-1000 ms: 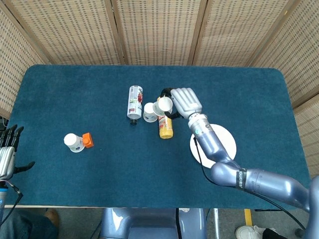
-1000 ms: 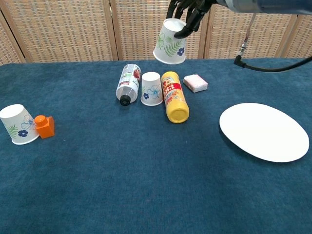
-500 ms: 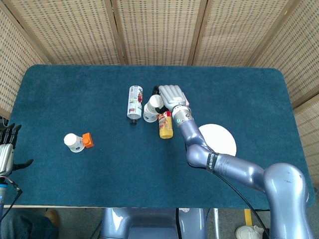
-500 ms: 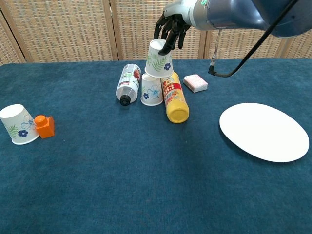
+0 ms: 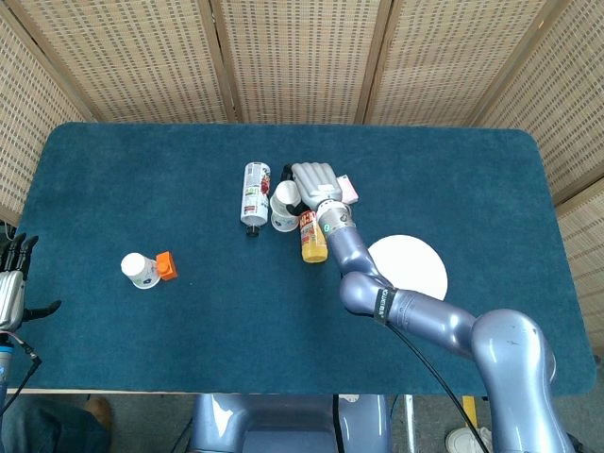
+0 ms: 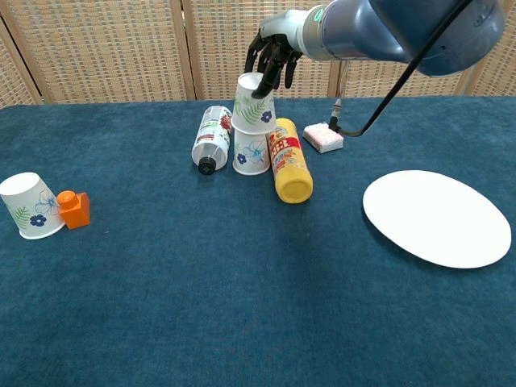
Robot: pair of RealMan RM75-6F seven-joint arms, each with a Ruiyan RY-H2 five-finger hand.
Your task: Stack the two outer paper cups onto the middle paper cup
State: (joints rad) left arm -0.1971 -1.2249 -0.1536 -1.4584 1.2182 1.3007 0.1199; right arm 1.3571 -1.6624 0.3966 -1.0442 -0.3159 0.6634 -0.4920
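Note:
My right hand [image 6: 274, 50] grips the top of an upside-down floral paper cup [image 6: 252, 101]. That cup sits slightly tilted over the middle paper cup [image 6: 251, 154], which stands upside down on the table. In the head view the right hand [image 5: 315, 182] covers part of the held cup [image 5: 284, 196]. The third paper cup [image 6: 30, 206] stands alone at the far left, and the head view shows this cup [image 5: 140, 270] too. My left hand [image 5: 11, 281] hangs off the table's left edge, holding nothing, fingers apart.
An orange block [image 6: 74, 209] touches the left cup. A white bottle [image 6: 211, 138] lies left of the stack and a yellow bottle [image 6: 289, 160] lies right of it. A small pink box [image 6: 322, 137] sits right of them. A white plate [image 6: 437, 218] lies at the right.
My right hand has carried the cup down and to the left, from the air above the bottles onto the middle cup. The left hand has barely moved.

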